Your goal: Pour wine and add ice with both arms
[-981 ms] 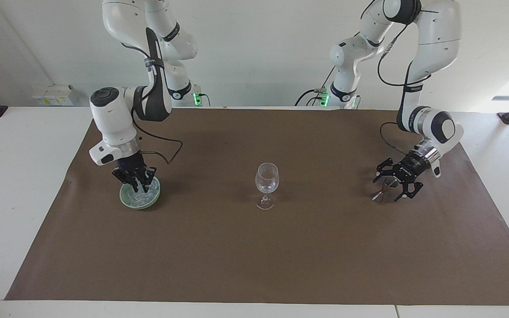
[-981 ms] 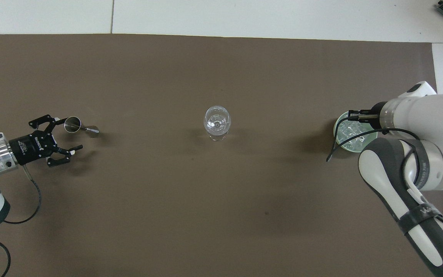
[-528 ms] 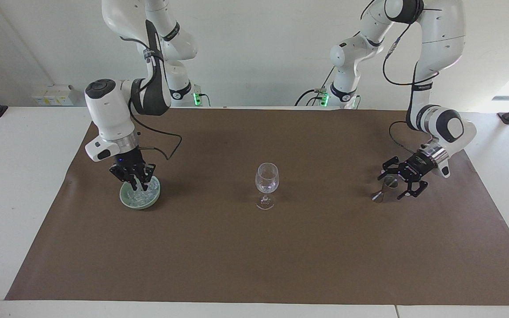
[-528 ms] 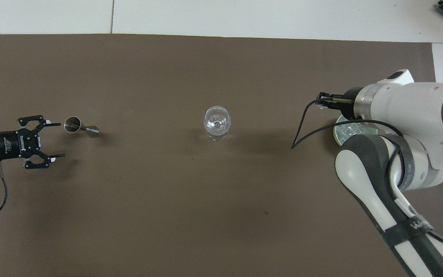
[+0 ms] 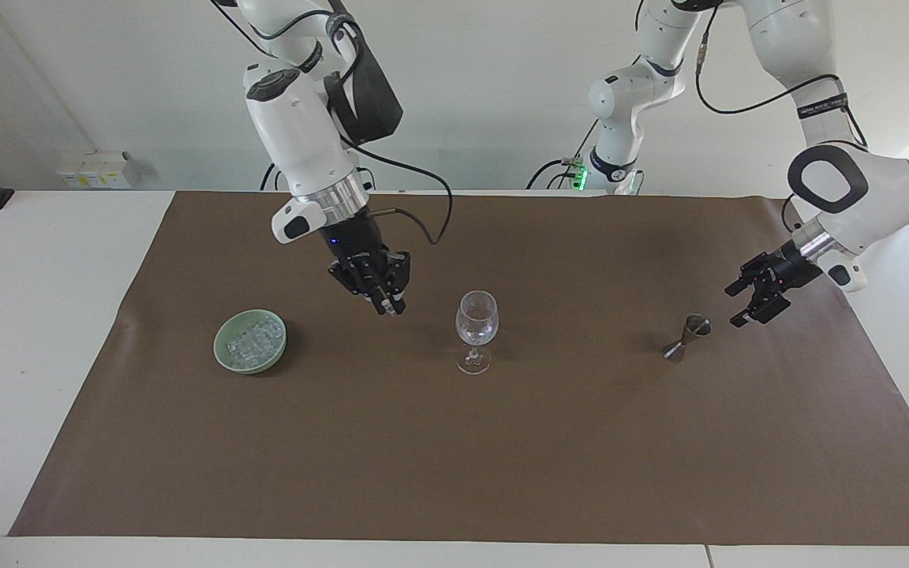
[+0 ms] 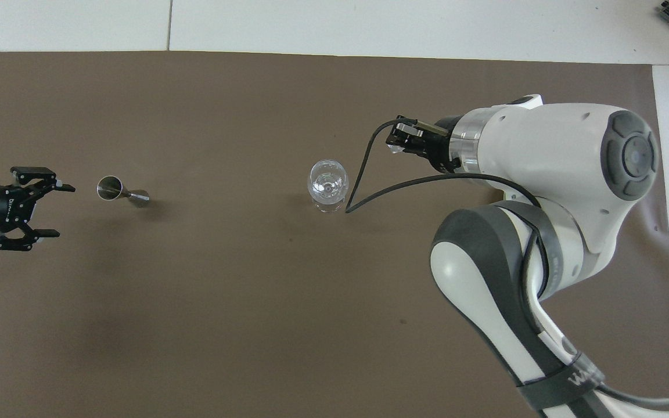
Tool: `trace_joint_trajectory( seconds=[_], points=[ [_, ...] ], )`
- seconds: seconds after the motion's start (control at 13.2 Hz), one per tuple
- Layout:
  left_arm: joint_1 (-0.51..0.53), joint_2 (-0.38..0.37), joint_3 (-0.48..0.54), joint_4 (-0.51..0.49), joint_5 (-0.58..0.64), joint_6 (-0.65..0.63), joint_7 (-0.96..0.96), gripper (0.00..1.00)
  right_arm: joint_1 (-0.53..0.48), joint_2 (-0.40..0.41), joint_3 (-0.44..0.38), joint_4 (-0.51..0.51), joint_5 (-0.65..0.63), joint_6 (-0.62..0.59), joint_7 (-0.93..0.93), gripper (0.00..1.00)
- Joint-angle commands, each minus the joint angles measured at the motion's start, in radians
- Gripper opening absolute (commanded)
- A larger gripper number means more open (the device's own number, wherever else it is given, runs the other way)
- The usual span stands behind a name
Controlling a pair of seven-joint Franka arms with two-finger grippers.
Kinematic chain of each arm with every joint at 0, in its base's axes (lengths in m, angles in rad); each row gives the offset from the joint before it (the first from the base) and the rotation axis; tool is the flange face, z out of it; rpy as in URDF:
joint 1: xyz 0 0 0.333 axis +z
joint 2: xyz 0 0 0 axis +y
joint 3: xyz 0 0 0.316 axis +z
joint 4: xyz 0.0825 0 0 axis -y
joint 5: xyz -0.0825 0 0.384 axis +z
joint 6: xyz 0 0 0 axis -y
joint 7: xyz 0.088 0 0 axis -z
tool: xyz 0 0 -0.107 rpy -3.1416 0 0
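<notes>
Right gripper (image 5: 393,308) is up in the air over bare mat, between the bowl (image 5: 249,341) and the glass (image 5: 476,331). Fingertips are pinched together on a small clear glassy ice cube (image 6: 395,149); it shows best at the tips in the overhead view. Black pronged fingers point down, tilted toward the glass. White arm, silver wrist ring, and a black cable looping off the wrist.

Rest of the ice (image 5: 253,339): a heap of clear cubes in the shallow round pale-green bowl, well away from that gripper toward the right arm's end of the table.

Glass: clear, stemmed, upright, rounded cup on a thin stem and flat foot. It stands mid-mat, close to the right gripper but not under it.

Left gripper (image 5: 753,303) has its prongs spread wide and holds nothing. It hangs just beside the jigger (image 5: 686,337), not touching it. Jigger is small shiny metal, an hourglass double cone, standing on the mat.

Mat (image 5: 502,473): matte brown sheet, a slight crease near the bowl, laid on a white table (image 5: 28,315).
</notes>
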Motion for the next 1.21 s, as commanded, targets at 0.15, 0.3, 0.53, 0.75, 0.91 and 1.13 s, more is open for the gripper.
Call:
trace_joint_trajectory(
  seconds=[0.15,0.3,0.53,0.75,0.91,1.13],
  points=[
    [-0.013,-0.053,0.007,0.043,0.061,-0.023,0.17,1.0,0.089,0.026,-0.001,0.036,0.09,-0.001,0.061,0.0],
    [-0.013,-0.077,0.009,0.046,0.063,-0.023,0.222,1.0,0.107,0.022,-0.003,0.016,0.071,0.004,0.092,0.0],
    [-0.014,-0.096,0.007,0.087,0.125,-0.058,0.319,1.0,0.11,0.03,-0.003,0.014,0.054,0.011,0.095,0.0],
    [-0.045,-0.134,0.006,0.117,0.182,-0.109,0.397,1.0,0.109,0.045,-0.004,0.01,0.02,0.011,0.098,0.0],
    [-0.074,-0.172,0.006,0.117,0.259,-0.129,0.481,1.0,0.11,0.073,-0.003,0.007,0.004,0.04,0.109,0.0],
    [-0.125,-0.208,0.007,0.127,0.298,-0.178,0.514,1.0,0.124,0.09,-0.003,0.007,0.002,0.054,0.116,0.0]
  ],
)
